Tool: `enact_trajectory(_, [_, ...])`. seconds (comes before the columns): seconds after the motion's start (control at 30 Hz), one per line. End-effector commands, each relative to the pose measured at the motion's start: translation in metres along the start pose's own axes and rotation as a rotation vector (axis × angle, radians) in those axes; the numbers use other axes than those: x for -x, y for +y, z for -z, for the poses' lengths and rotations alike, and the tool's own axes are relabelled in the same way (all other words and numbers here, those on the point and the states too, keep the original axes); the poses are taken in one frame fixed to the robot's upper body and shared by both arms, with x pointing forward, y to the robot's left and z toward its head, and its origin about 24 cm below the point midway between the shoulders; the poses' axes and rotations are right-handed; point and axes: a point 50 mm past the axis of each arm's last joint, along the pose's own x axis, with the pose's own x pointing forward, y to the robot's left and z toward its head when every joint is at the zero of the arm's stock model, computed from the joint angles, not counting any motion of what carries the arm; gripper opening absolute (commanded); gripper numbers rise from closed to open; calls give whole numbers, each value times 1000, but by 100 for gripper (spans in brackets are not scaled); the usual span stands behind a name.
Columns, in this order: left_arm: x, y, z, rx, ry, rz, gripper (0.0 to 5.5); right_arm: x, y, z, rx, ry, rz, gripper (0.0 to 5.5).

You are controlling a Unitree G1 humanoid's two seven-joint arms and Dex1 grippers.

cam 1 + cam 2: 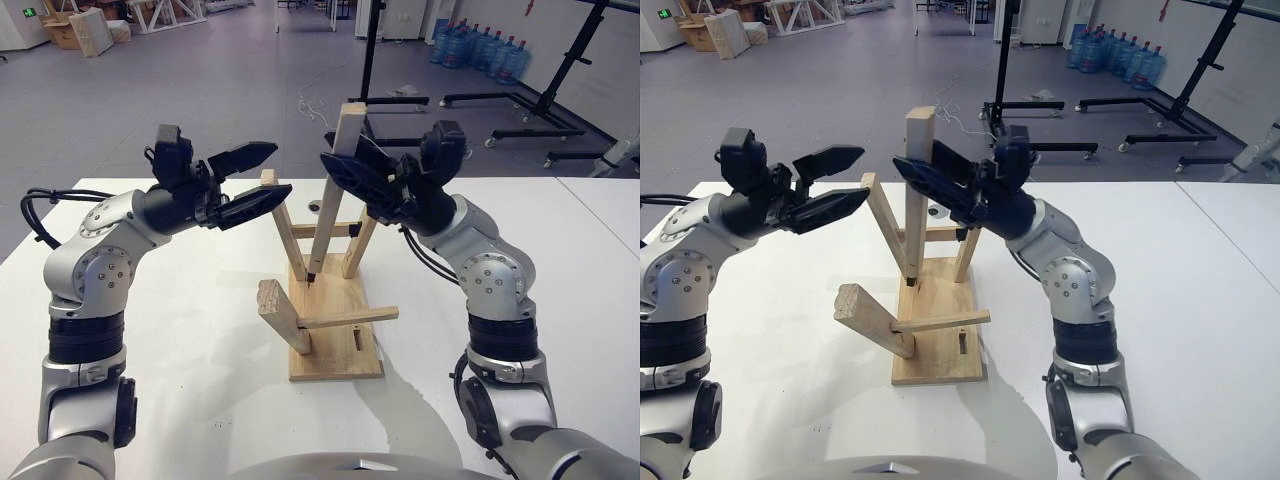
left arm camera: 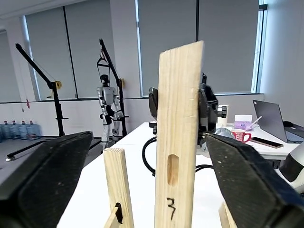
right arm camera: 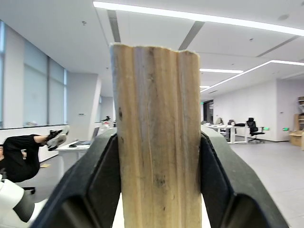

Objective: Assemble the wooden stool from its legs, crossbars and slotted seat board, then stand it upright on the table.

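A: What do the head views give?
B: The slotted seat board [image 1: 340, 365] lies flat on the white table [image 1: 560, 260]. The right gripper [image 1: 338, 170] is high above the board and pinches a long leg [image 1: 322, 235] near its top. The lower end of this leg hangs above the board. The left gripper [image 1: 279, 169] hangs above the board's far left corner, fingers spread, nothing between them.
A: And the other parts?
B: A far left leg [image 1: 285, 225] and a far right leg [image 1: 360, 247] rise tilted from the board's far end, joined by a crossbar [image 1: 345, 230]. At the board's near left edge a near leg [image 1: 283, 314] leans out past that edge, and a second crossbar [image 1: 352, 318] goes from it across the board.
A: The left wrist view?
B: Its two fingers [image 2: 42, 180] stand wide apart. The long leg, with a slot and a written mark, is seen in the gap and touches neither.
A: The right wrist view?
B: Both pads [image 3: 90, 190] press on the sides of the long leg
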Motion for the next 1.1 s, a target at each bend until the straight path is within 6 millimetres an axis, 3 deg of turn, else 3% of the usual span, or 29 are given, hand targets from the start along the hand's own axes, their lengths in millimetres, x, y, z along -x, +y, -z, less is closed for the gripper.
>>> enact_trajectory(0.03, [15,-1,-8,-36,-54,-100,503,11,-5,-7,21,3,-13,205])
enact_trajectory(0.13, [25,-5,-7,-43,-84,-170,538,19,-8,-8,42,24,-3,205])
enact_trajectory(0.33, [38,-10,-1,-39,-83,-251,540,37,-7,-9,48,47,-5,205])
enact_trajectory(0.43, [42,-13,-1,-38,-102,-278,540,61,-9,-8,-1,40,55,205])
enact_trajectory(0.63, [51,-14,0,-10,-107,-315,540,113,-6,16,-192,19,196,205])
enact_trajectory(0.8, [61,-10,0,6,-100,-349,540,136,9,40,-332,79,192,205])
enact_trajectory(1.1, [71,-1,1,38,-81,-368,540,134,19,53,-394,-43,192,205])
